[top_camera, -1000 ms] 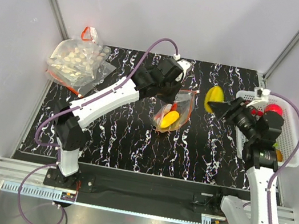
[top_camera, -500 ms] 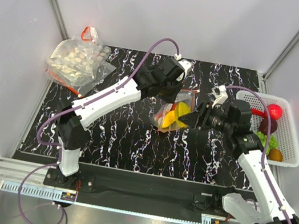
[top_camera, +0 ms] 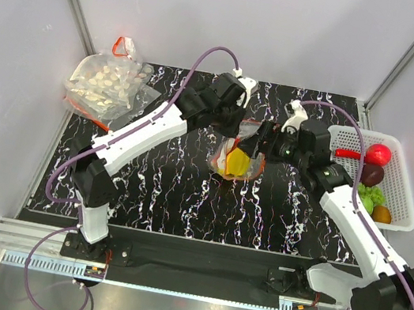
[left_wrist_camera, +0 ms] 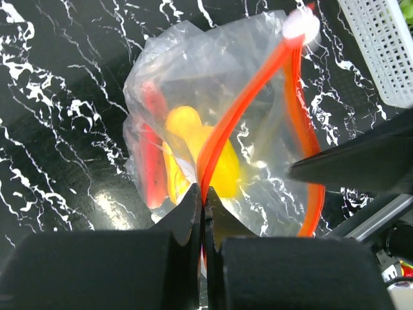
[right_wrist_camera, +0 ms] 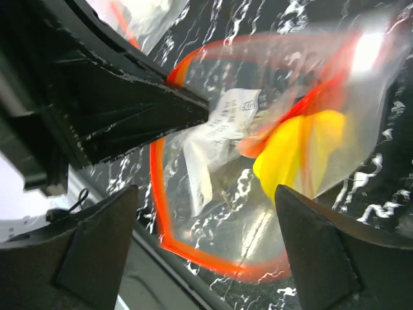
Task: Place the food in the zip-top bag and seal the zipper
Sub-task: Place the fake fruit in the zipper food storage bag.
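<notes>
Zip-top bag [top_camera: 237, 159] sits on the counter [top_camera: 168, 192], left of the basket [top_camera: 410, 208]. Your left fingers [left_wrist_camera: 181, 223] pinch its zipper [left_wrist_camera: 248, 90] tight. Your right fingers [right_wrist_camera: 90, 248] are spread wide at its mouth, gripping nothing.

right gripper [top_camera: 260, 143] now at zip-top bag [top_camera: 249, 168], food [top_camera: 235, 162] seemingly inside

Left end effector [left_wrist_camera: 203, 195] pinched closed; right end effector [right_wrist_camera: 205, 194] spread wide.
</notes>
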`<state>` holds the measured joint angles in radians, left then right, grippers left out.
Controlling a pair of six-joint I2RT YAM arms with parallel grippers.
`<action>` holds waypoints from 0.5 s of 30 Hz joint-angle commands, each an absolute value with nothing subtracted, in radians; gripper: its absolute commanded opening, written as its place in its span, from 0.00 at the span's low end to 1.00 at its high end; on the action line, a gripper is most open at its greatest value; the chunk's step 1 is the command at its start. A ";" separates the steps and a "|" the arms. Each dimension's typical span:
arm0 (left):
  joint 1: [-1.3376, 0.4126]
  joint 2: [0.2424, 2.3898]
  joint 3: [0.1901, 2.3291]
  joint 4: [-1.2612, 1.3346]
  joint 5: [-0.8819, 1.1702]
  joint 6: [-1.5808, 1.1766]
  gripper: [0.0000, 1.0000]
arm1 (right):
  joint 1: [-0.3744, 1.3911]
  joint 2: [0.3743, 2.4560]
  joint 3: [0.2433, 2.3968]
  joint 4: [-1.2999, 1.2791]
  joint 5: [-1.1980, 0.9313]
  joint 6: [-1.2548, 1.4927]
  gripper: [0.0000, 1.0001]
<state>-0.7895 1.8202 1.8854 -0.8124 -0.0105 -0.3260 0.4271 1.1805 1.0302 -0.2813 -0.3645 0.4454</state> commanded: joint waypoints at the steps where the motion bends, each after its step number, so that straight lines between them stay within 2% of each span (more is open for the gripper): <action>1: -0.775 1.753 1.870 -0.756 0.034 -0.333 0.00 | 0.436 1.112 1.074 -0.282 -0.269 0.440 0.89; 4: -0.770 1.753 1.868 -0.752 0.037 -0.336 0.00 | 0.434 1.078 1.088 -0.346 -0.232 0.437 0.75; 5: -0.770 1.753 1.870 -0.749 0.041 -0.337 0.00 | 0.434 1.072 1.092 -0.365 -0.203 0.436 0.65; 8: -0.770 1.755 1.871 -0.746 0.044 -0.341 0.00 | 0.434 1.069 1.109 -0.439 -0.152 0.428 0.56; 15: -0.769 1.758 1.870 -0.744 0.040 -0.342 0.00 | 0.442 1.112 1.068 -0.472 -0.199 0.423 0.55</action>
